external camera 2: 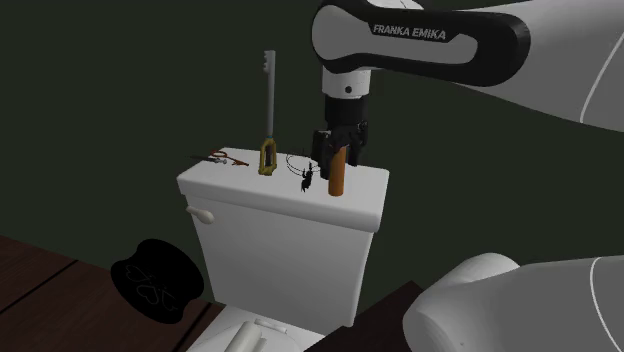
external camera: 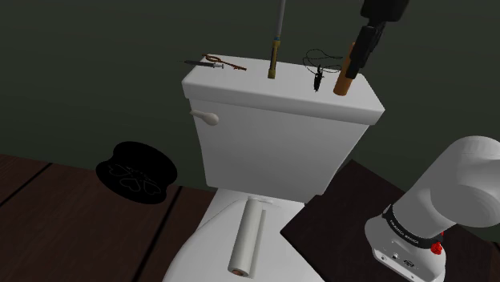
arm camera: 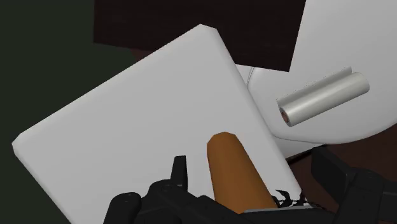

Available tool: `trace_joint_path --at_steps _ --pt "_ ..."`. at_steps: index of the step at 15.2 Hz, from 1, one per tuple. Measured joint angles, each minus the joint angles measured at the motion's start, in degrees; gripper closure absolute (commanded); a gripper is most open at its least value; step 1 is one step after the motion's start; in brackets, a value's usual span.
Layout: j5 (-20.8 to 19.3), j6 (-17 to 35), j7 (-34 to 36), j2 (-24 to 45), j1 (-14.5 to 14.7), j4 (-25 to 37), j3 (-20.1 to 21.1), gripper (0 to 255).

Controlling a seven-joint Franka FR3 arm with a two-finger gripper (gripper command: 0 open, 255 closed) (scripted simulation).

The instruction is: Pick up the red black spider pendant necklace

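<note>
While the gripper [external camera 2: 338, 152] hangs over the toilet tank lid [external camera: 240, 86], its two fingers stand apart around the top of an orange-brown cylinder [external camera: 345, 77] and, as far as I can see, do not touch it. The spider necklace [external camera: 318, 74] (black, thin cord) lies on the lid just beside this cylinder, between it and an upright key [external camera: 274, 62].

White toilet tank [external camera 2: 290, 240] with an upright brown cylinder [external camera 2: 337, 180] on its lid. A black gripper [external camera 2: 338, 150] hangs above, fingers apart astride the cylinder's top. At the cylinder's nine o'clock lies a black spider pendant necklace [external camera 2: 306, 179], and beyond it stands a tall key-shaped piece [external camera 2: 268, 100].
</note>
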Motion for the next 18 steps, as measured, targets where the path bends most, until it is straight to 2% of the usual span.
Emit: trace_joint_path --at_steps 2,10,18 --pt "0.2 -0.2 0.3 0.4 0.0 0.7 0.1 0" --pt "4.0 -4.1 7.7 11.0 0.0 17.7 3.4 0" --pt "4.5 0.4 7.8 9.5 0.1 12.0 3.8 0"
